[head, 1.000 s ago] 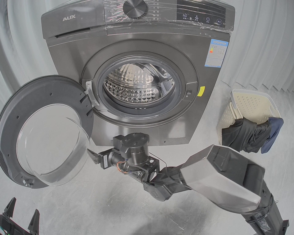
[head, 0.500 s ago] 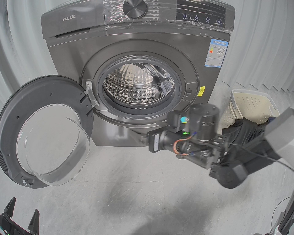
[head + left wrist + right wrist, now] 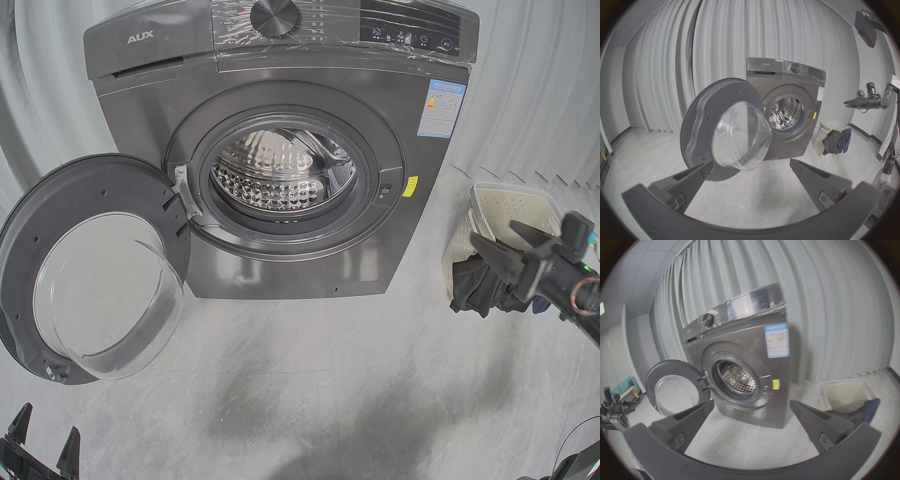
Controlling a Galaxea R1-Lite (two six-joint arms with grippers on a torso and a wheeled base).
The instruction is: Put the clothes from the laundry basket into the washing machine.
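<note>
A pale pleated curtain (image 3: 531, 94) hangs from ceiling to floor along the back of the room and runs around the side wall, with one dark vertical gap (image 3: 693, 43) between its panels. The floor (image 3: 312, 387) is laid with large light-grey tiles with thin seams between them, and a dark skirting board (image 3: 619, 135) meets it at the side. Overhead is a ceiling of square panels (image 3: 640, 265), and a teal seat (image 3: 628, 386) stands far off by the wall.
</note>
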